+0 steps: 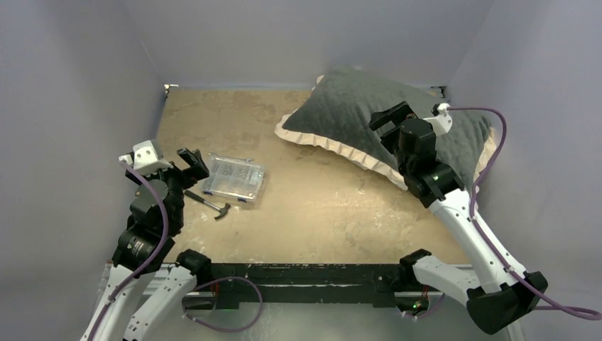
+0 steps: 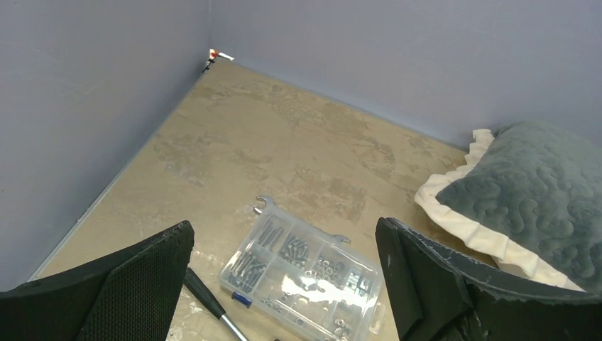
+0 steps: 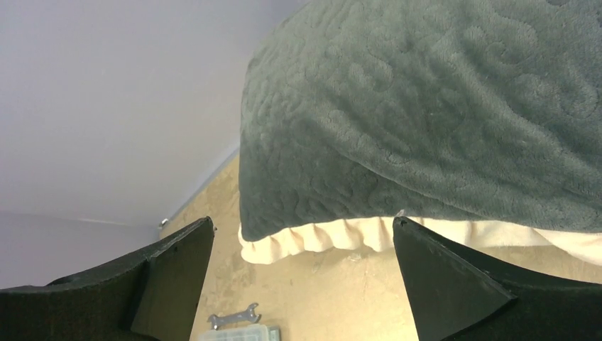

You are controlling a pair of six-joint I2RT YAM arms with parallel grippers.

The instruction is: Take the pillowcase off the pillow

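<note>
The pillowcase (image 1: 341,106) lies plump at the back right of the table, dark grey quilted side up, with a cream frill (image 1: 334,145) along its near edge. The pillow is hidden inside it. My right gripper (image 1: 387,117) hovers open over the case's right half. In the right wrist view the quilted fabric (image 3: 426,106) and frill (image 3: 319,238) lie just beyond the right gripper (image 3: 303,224), which has nothing between its jaws. My left gripper (image 1: 193,163) stands open at the left, well apart from the case. The left wrist view shows the left gripper (image 2: 284,231) empty and the pillowcase (image 2: 539,192) at far right.
A clear plastic box of screws and nuts (image 1: 234,179) sits left of centre, with a small wrench (image 2: 264,204) at its far edge and a black-handled hammer (image 1: 209,204) at its near side. Blue-grey walls (image 1: 106,106) close in the left, back and right.
</note>
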